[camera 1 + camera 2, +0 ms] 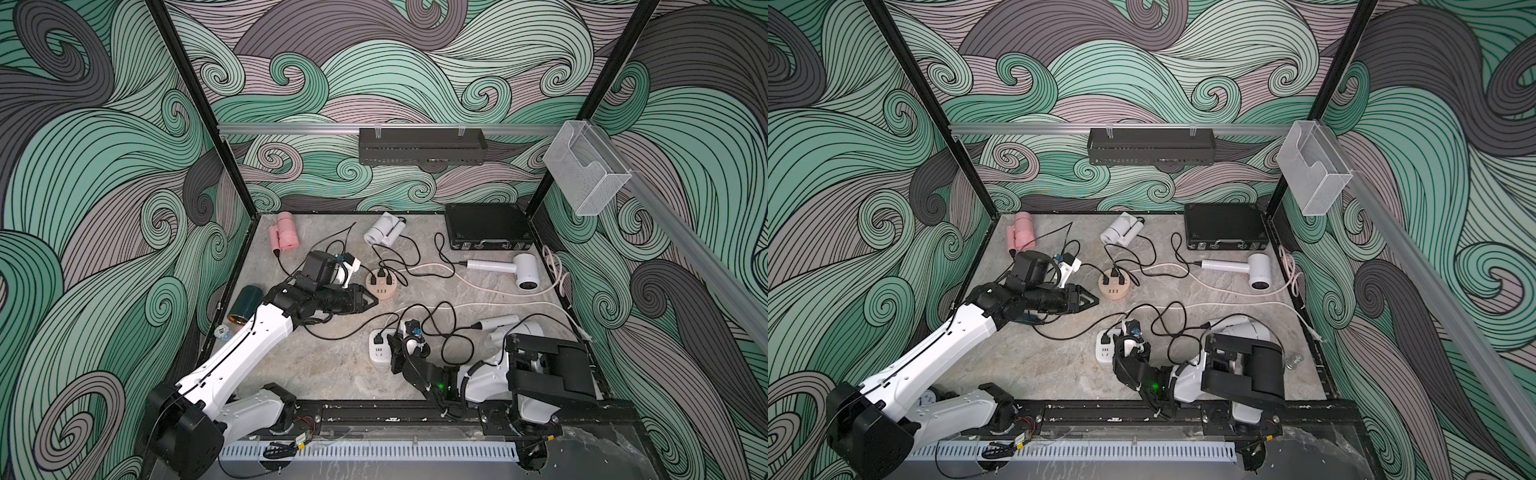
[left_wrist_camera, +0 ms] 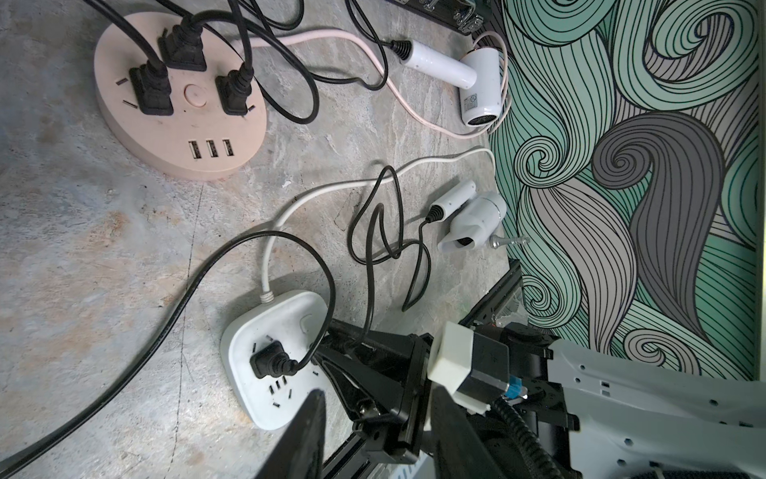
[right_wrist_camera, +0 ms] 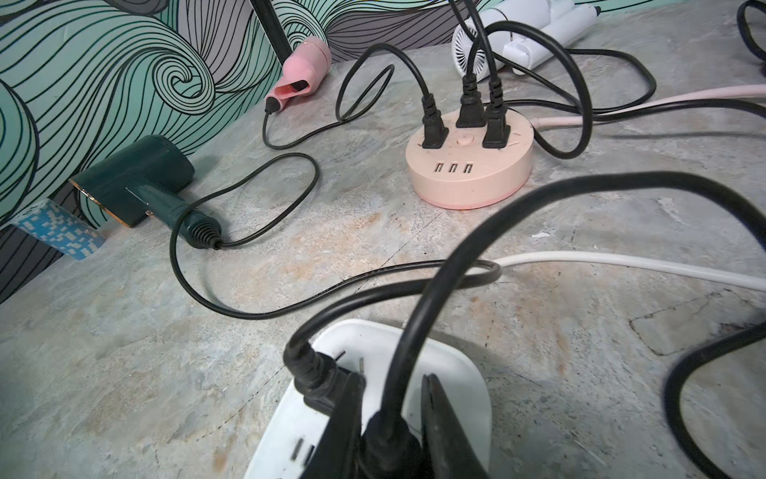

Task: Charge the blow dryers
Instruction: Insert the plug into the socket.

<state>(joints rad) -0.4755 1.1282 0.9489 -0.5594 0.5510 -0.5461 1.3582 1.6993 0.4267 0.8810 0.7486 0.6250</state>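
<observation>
Step in hand: the last of 5 plugs is being seated.

- A black plug [image 3: 383, 439] is being gripped between the closed jaws of the right pincer [image 3: 389, 398], directly over the white socket block [image 3: 464, 365].
- 1 seated plug [image 3: 309, 373] is being touched by a finger of that pincer.
- 3 more are being carried by the peach hub [image 3: 468, 182], well beyond its tips.
- The held cord is being judged as that of the white dryer [image 1: 505, 326], lying near this pincer, behind its wrist.
- The left pincer [image 1: 368, 300] is being held part-open and empty, tips high above the table.

Next, as judged: the prongs are being lined up with free slots for a straight downward press. Prong depth cannot be told.
</observation>
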